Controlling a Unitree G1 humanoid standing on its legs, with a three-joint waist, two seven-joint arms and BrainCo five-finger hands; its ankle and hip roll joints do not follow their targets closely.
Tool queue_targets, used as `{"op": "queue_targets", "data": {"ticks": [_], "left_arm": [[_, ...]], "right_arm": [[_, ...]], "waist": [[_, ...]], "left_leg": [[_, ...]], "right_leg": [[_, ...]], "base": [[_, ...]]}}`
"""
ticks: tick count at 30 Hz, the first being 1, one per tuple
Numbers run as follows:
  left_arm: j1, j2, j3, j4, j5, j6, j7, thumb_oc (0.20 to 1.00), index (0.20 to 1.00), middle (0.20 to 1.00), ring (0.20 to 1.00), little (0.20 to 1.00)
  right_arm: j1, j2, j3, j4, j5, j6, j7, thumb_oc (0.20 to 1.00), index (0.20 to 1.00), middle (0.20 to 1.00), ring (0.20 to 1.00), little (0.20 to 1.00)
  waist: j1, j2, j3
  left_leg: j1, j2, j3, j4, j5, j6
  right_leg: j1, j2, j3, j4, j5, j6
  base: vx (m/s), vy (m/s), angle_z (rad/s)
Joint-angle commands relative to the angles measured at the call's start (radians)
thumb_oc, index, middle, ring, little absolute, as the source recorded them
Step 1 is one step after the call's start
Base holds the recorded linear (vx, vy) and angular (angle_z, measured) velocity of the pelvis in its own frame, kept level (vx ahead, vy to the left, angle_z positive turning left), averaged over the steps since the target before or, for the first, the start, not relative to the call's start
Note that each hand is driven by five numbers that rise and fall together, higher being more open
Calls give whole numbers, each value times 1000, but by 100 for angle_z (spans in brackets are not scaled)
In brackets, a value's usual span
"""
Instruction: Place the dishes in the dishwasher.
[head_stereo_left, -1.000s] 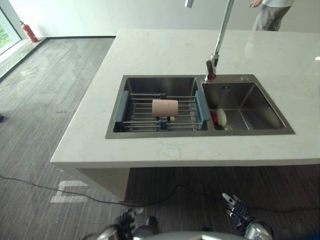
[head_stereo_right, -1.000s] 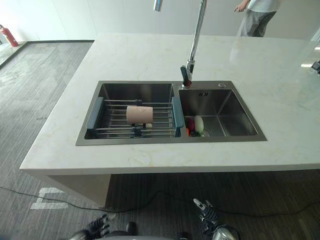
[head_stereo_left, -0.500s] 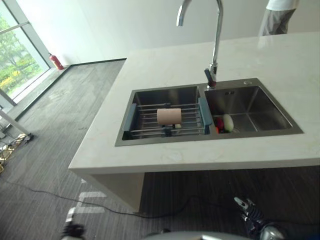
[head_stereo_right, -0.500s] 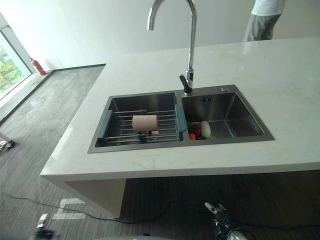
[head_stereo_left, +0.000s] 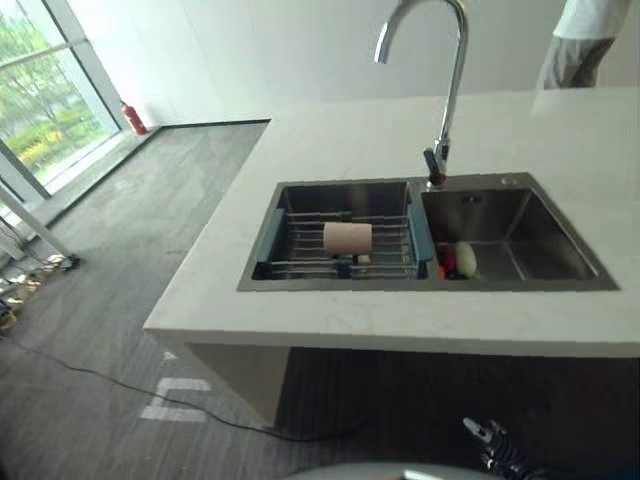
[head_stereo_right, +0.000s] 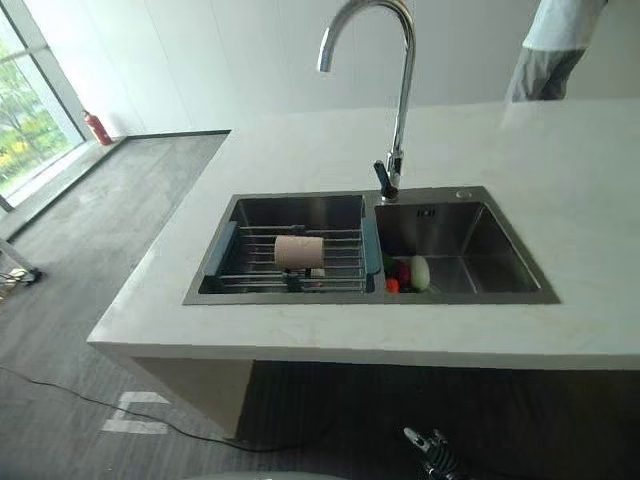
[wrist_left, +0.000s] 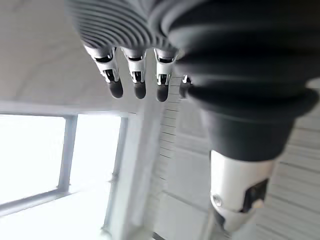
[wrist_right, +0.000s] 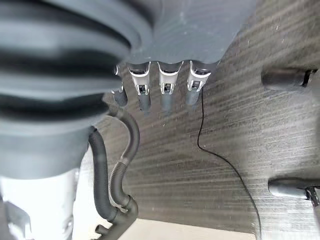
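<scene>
A pale, faintly veined stone counter (head_stereo_left: 330, 150) carries a double stainless-steel sink (head_stereo_left: 350, 195) with squared basins. Across the left basin sits a wire drying rack (head_stereo_left: 300, 245) with thin metal bars and blue-grey plastic ends. On the rack lies a beige cylindrical cup (head_stereo_left: 347, 238), tipped on its side, its long axis running left to right along the bars. Something small and dark sits just in front of the cup on the rack, too small to make out. In the right basin, tight against the dividing wall, there's a white rounded dish (head_stereo_left: 465, 259) standing on edge, with a red item (head_stereo_left: 447, 262) and a bit of green beside it. A tall chrome gooseneck faucet (head_stereo_left: 448, 90) rises behind the divider, its spout curving over toward the left. The right hand (head_stereo_left: 488, 438) hangs low under the counter edge, well apart from the sink; its wrist view shows fingers (wrist_right: 168, 92) straight in a row, holding nothing, over dark grey striated floor (wrist_right: 210, 165). The left hand (wrist_left: 135, 75) has fingers extended too, empty. A person (head_stereo_left: 585, 40) stands beyond the counter's far side. A red fire extinguisher (head_stereo_left: 131, 117) stands by the window wall.
</scene>
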Motion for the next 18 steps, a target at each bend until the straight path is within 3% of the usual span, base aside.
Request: {"op": "queue_targets", "data": {"ticks": [1, 2, 5, 7, 11, 14, 15, 18], "left_arm": [[-71, 44, -75, 21, 268, 91, -26, 1000, 1000, 1000, 1000, 1000], [-102, 84, -138, -4, 364, 130, -28, 1000, 1000, 1000, 1000, 1000], [-218, 106, -311, -90, 324, 197, -150, 1000, 1000, 1000, 1000, 1000], [-294, 81, -412, -134, 338, 229, -244, 1000, 1000, 1000, 1000, 1000], [-405, -13, -613, -197, 368, 372, -505, 1000, 1000, 1000, 1000, 1000], [-415, -14, -623, -191, 367, 372, -508, 1000, 1000, 1000, 1000, 1000], [-482, -20, -712, -116, 358, 392, -585, 1000, 1000, 1000, 1000, 1000], [-519, -41, -767, -85, 354, 401, -608, 1000, 1000, 1000, 1000, 1000]], "right_arm": [[-80, 28, 27, -14, 8, -28, 27, 1000, 1000, 1000, 1000, 1000], [-80, 31, 32, -7, -1, -24, 33, 1000, 1000, 1000, 1000, 1000], [-83, 38, 48, 16, -25, -6, 47, 1000, 1000, 1000, 1000, 1000], [-83, 44, 55, 27, -26, -1, 45, 1000, 1000, 1000, 1000, 1000], [-75, 49, 51, 10, -43, 17, 30, 1000, 1000, 1000, 1000, 1000], [-74, 49, 49, 9, -43, 17, 30, 1000, 1000, 1000, 1000, 1000], [-71, 32, 50, -4, -28, 27, 28, 1000, 1000, 1000, 1000, 1000], [-87, 19, 49, -20, -25, 37, 26, 1000, 1000, 1000, 1000, 1000]], "waist": [[-24, 31, 46], [-32, 30, 47], [-50, 20, 38], [-56, 14, 37], [-81, 1, 50], [-80, 0, 50], [-104, -3, 69], [-113, -1, 92]], "left_leg": [[35, 45, 36, 5, -62, -20], [42, 46, 40, 5, -69, -20], [39, 39, 46, 5, -74, -16], [41, 36, 49, 5, -79, -13], [39, 31, 62, 5, -85, -4], [38, 31, 63, 5, -85, -3], [21, 26, 70, 5, -82, 5], [-3, 22, 69, 5, -76, 9]], "right_leg": [[-5, -61, 43, 10, -38, 47], [-3, -59, 54, 11, -40, 50], [-14, -55, 81, 4, -28, 59], [-18, -56, 96, 2, -22, 65], [-36, -64, 123, 2, -3, 85], [-38, -65, 124, 2, -2, 86], [-69, -78, 139, 2, 22, 103], [-103, -85, 157, 6, 37, 109]], "base": [[25, -18, -8], [12, -16, -16], [42, -27, -24], [70, -21, -18], [92, -20, -11], [36, -7, -17], [44, -9, -2], [-39, 45, -9]]}}
